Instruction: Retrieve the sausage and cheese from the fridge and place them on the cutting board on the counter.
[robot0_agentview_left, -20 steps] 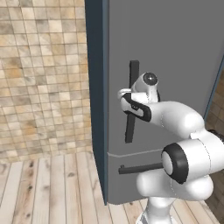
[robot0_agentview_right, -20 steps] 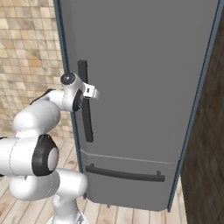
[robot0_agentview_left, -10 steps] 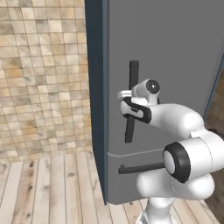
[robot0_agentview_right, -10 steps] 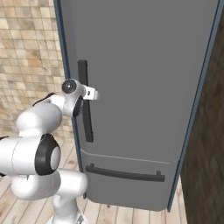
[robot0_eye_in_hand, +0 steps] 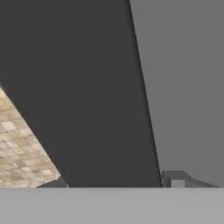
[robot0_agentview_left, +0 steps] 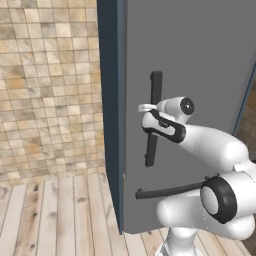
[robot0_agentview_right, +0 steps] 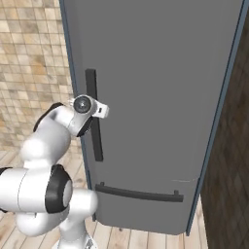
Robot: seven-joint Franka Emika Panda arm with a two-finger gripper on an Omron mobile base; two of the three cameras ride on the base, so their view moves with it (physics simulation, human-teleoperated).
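The gripper [robot0_agentview_left: 148, 116] is sitting at the fridge [robot0_agentview_right: 160, 87] door's vertical bar handle [robot0_agentview_left: 153, 118], fingers apparently straddling it, though I cannot tell whether they are clamping it. A loose hold risks slipping off when pulling. Sausage and cheese are presumably sitting behind the closed door.

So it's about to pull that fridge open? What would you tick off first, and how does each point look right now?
1. Gripper at the fridge's bar handle: ok, it sits around mid-height.
2. Fingers on either side of the bar: ok, the dark bar runs between them in the hand view.
3. Firm grip on the bar: cannot tell.
4. Door shut: ok, no gap shows.
5. Floor beside the door free for the swing: ok.
6. Sausage and cheese inside: cannot tell, door closed.
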